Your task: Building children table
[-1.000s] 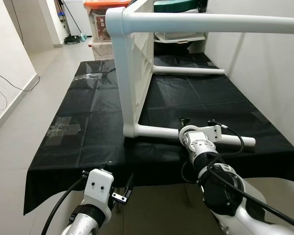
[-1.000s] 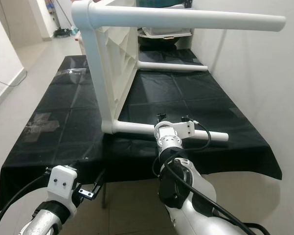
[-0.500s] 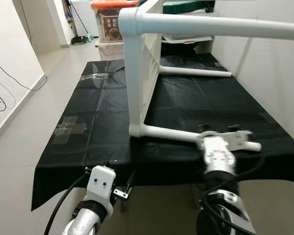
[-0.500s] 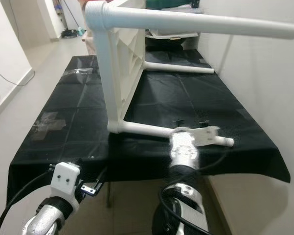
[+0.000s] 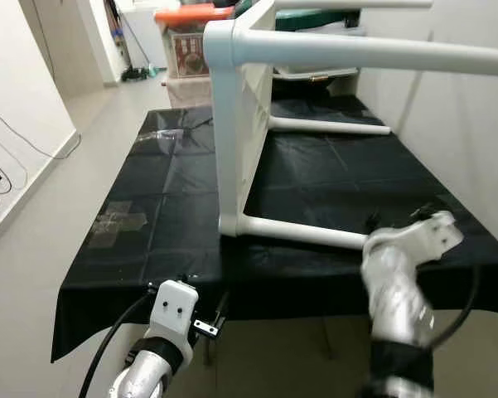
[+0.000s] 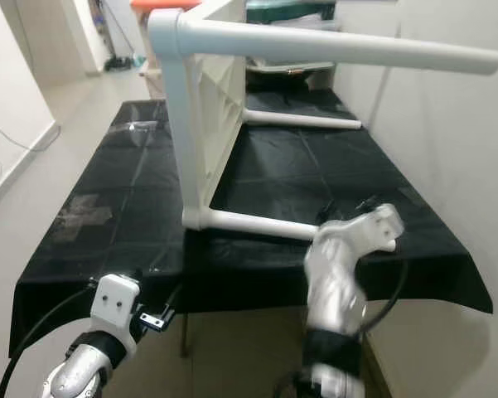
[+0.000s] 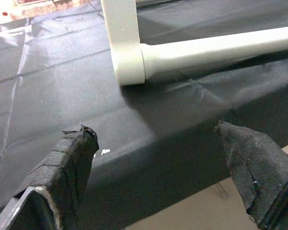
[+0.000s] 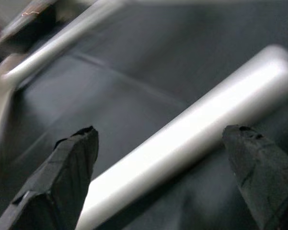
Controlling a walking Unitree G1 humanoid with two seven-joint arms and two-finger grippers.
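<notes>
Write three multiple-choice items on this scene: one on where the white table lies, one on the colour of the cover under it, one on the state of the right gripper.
1. Where is the white children's table?
A. On its side on the covered surface
B. On the floor
C. Held up by the left gripper

2. What colour is the cover?
A. Red
B. Black
C. White

3. How does the right gripper stand?
A. Shut on a leg
B. Open, a finger to either side of the lower leg
C. Shut on a box

Answers: 1 A, its top stands on edge on the cover and its legs run sideways. 2 B, the sheet is black. 3 B, the right wrist view shows both fingers apart with the white tube between them.
</notes>
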